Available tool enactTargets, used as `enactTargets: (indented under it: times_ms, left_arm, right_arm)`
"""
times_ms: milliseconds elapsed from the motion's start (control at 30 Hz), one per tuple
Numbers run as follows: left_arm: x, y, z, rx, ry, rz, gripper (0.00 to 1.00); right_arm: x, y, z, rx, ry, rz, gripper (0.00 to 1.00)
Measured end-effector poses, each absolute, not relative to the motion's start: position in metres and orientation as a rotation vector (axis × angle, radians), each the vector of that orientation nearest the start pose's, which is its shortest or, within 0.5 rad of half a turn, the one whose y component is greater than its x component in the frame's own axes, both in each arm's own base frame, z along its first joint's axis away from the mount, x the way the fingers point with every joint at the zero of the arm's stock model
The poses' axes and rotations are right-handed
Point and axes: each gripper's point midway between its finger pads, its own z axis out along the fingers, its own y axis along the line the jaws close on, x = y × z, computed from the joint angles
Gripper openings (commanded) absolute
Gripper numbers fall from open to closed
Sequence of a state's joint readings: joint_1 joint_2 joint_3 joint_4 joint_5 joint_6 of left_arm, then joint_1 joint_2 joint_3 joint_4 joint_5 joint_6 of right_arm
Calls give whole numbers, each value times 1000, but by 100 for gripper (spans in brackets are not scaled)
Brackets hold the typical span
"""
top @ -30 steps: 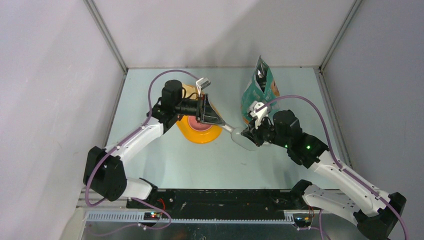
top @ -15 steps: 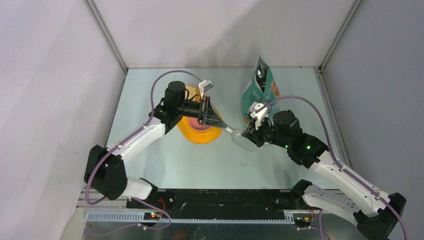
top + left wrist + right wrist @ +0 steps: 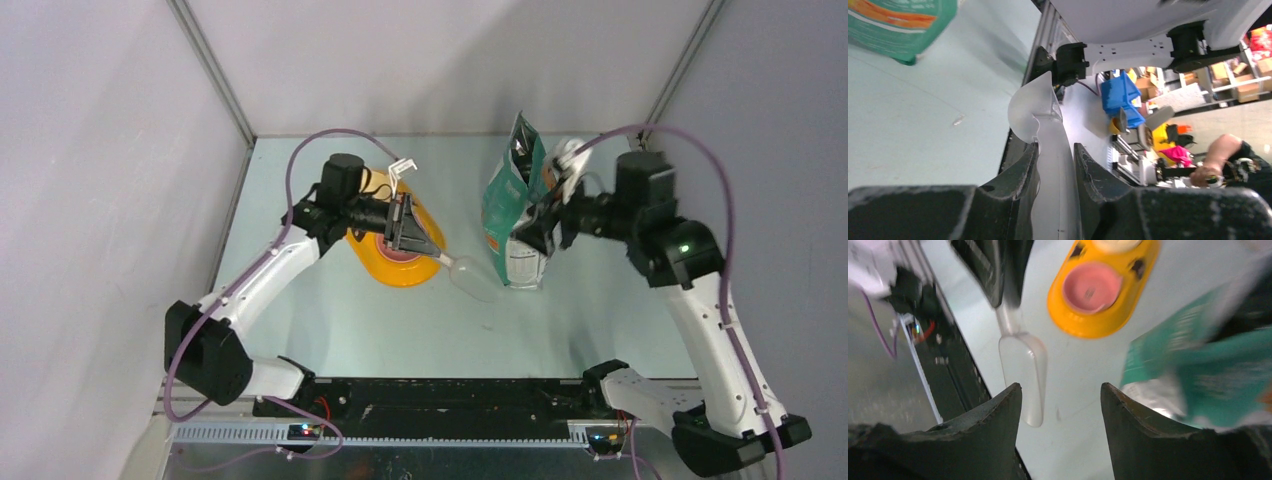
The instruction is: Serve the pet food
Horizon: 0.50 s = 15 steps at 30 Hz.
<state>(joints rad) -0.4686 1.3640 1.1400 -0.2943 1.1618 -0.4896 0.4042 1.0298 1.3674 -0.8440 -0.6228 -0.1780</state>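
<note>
My left gripper (image 3: 436, 248) (image 3: 1055, 148) is shut on the handle of the clear plastic scoop (image 3: 472, 280) (image 3: 1031, 111), which sticks out to the right well above the table. The scoop (image 3: 1022, 374) looks empty. My right gripper (image 3: 541, 228) (image 3: 1060, 391) hangs open at the right side of the green-and-white pouch (image 3: 510, 205) (image 3: 1193, 352), with nothing between its fingers. The pouch (image 3: 898, 22) stands upright, its top open. No pet food shows; the pouch's inside is hidden.
A yellow double-bowl feeder (image 3: 400, 274) (image 3: 1068, 322) lies under my left wrist, its near bowl pink (image 3: 1091, 287). Grey walls close the table on three sides. The arms' black base rail (image 3: 440, 395) runs along the near edge.
My right gripper has let go of the scoop, opened, and swung up and back to the pouch's right side. My left gripper keeps the scoop's handle and has barely shifted.
</note>
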Motion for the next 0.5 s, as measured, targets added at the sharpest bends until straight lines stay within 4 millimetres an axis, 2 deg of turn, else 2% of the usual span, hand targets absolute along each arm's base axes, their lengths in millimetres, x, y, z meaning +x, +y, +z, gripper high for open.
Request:
enactTargets:
  times_ms: [100,167,233,333,433,500]
  left_arm:
    - [206,-281,286,792,2064,-1677,0]
    - [209,-277,294,828,2044,-1609,0]
    - [212,-273,304,885,2006,-1521,0]
    - [213,-265,318,962,1937,-1391,0]
    - [206,-257,322,996,1910,-1316,0]
    - [201,-251,323,1005,1899,-1278,0]
  right_arm:
    - [236,174,380,-751,1816,776,60]
    - [255,166,396,-635,1829,738,60]
    - [283,157,406,-502,1853,672,61]
    - [321,148,403,-355,1906,601,62]
    - [353,141,384,-230,1982,545,58]
    - [367,136,369,-158,2038,503,55]
